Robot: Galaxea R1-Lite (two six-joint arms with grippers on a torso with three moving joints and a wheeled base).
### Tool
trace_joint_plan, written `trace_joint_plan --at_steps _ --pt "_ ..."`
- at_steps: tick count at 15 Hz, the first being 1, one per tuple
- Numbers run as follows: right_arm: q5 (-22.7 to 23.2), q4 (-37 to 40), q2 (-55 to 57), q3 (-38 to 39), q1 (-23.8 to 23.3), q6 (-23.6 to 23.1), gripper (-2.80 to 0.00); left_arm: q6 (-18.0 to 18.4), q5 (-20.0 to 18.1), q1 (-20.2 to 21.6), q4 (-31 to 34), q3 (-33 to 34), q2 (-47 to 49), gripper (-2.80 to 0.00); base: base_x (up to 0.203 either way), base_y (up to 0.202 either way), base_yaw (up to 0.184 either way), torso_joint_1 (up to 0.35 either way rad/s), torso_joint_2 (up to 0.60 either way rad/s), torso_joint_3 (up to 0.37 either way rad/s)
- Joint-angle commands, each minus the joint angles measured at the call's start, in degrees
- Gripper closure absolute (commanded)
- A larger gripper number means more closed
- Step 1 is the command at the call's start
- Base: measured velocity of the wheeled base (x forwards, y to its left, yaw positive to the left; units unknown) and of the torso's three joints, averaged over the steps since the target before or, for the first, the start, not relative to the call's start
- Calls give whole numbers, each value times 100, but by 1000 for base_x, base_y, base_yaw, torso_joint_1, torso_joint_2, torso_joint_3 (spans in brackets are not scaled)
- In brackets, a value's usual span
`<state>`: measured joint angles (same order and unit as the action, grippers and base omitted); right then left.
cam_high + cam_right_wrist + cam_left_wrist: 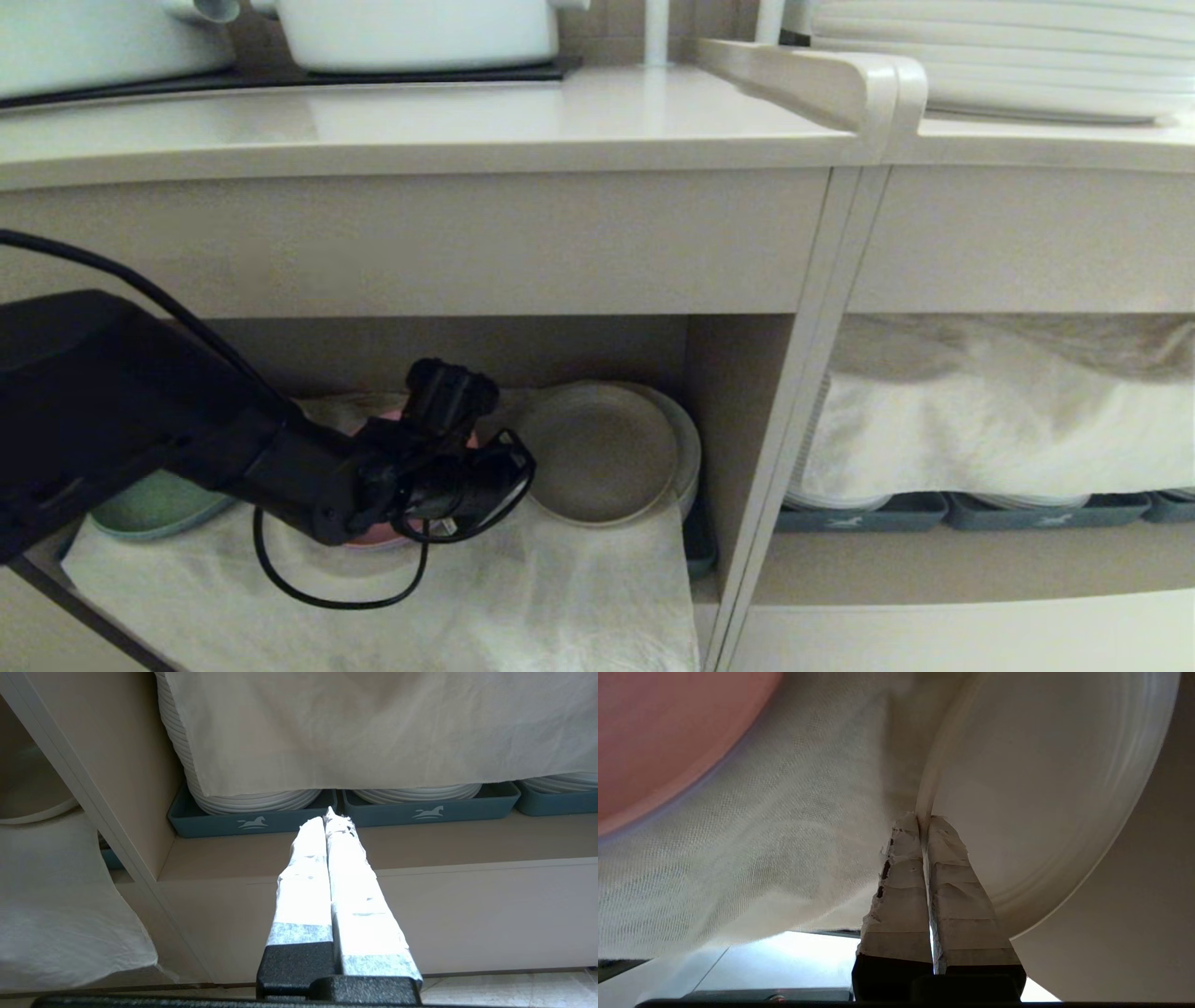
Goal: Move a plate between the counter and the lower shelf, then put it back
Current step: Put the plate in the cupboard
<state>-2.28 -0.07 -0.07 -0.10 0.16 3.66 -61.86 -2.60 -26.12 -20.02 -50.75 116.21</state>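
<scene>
Inside the lower shelf (392, 345), the left gripper (924, 823) is pinching the plate (597, 453) by its rim alone with clenched jaws, risking slippage or snagging the whitish cloth (560, 579) on withdrawal.

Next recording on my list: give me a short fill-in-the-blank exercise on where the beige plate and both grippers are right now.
1. The left gripper is shut on the ____ of the small round matte cream-beige plate.
2. That plate is in the lower shelf, not on the smooth beige ____ above.
3. Beside the plate lies a round ____ plate on the whitish cloth.
4. The right gripper is shut and holds ____.

Missing words: rim; counter; pink; nothing
</scene>
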Motion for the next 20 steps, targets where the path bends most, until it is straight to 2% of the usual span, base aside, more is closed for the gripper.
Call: trace_joint_plan --at_steps 1,8,9,20 --pt "-1 -1 7 1 2 3 0 -37 -4 -7 -11 -23 60 0 0 0 0 0 0 0" --pt "-1 -1 7 -5 2 3 0 -37 -4 -15 -3 -14 85 0 0 0 0 0 0 0" --pt "-1 -1 7 -7 2 3 0 -30 -2 -7 -11 -14 95 -280 0 0 0 0 0 0" --pt "-1 -1 7 1 2 3 0 7 40 -7 7 39 -116 -280 0 0 0 0 0 0"
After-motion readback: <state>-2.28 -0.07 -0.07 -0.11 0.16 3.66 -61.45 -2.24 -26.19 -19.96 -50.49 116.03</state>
